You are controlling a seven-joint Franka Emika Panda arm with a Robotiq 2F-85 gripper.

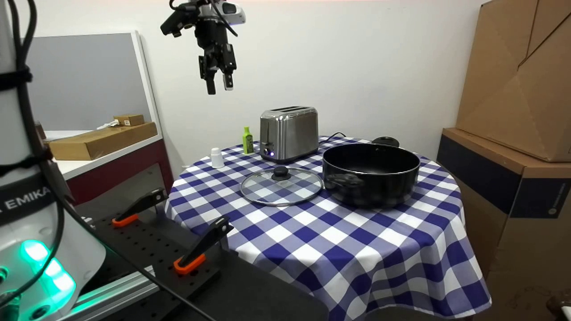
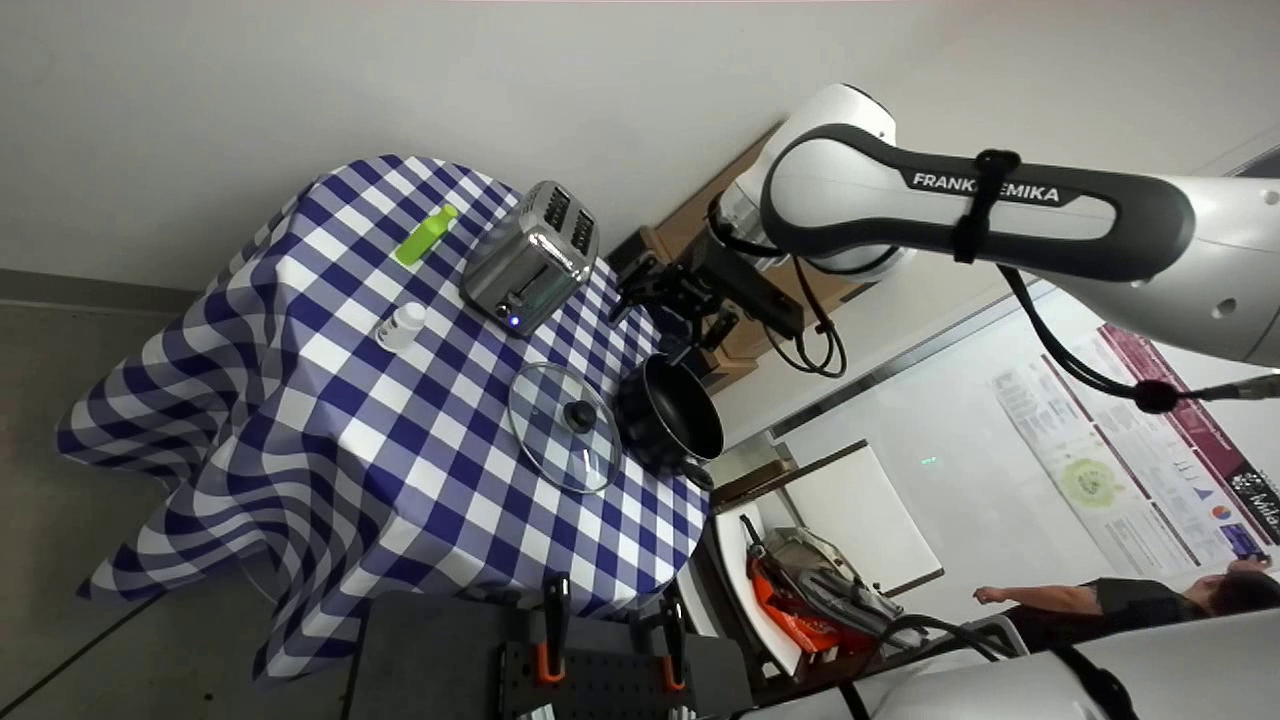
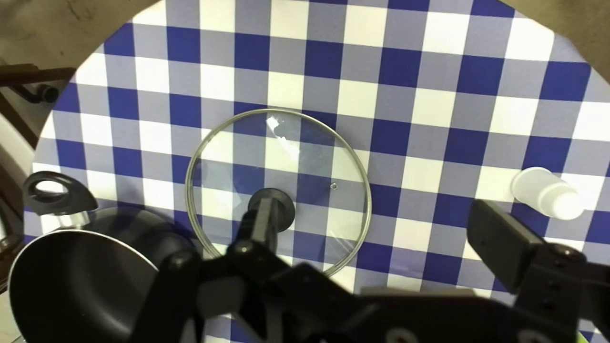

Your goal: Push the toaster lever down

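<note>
Above a blue-and-white checked tablecloth [image 1: 308, 240], the gripper [image 1: 220, 87] is hanging high in the air and pointing downward, well apart from everything on the cloth. Its fingers [image 3: 500, 243] are standing wide apart and holding nothing. The toaster [image 1: 294, 133] is standing upright on the cloth, on the side near the wall [image 1: 379, 67], with its two slots [image 2: 558, 208] facing up and a small light [image 2: 515, 321] glowing on its front in both exterior views; its lever is proving too small to make out. A green bottle [image 1: 248, 141] is standing upright just beside the toaster, and a white bottle [image 1: 217, 158] is standing near them. A glass lid [image 3: 305, 157] is lying flat with its black knob [image 1: 281, 173] facing up, just beside a black pot [image 1: 370, 185] that is resting with its mouth upward. In the wrist view, one fingertip is covering part of the knob from above, while the other is showing near the white bottle. Off to the side, a large cardboard box [image 1: 522, 89] is sitting on top of another box [image 1: 535, 240]. In an exterior view, a person [image 2: 1130, 595] is showing in the background with one arm stretched out.
</note>
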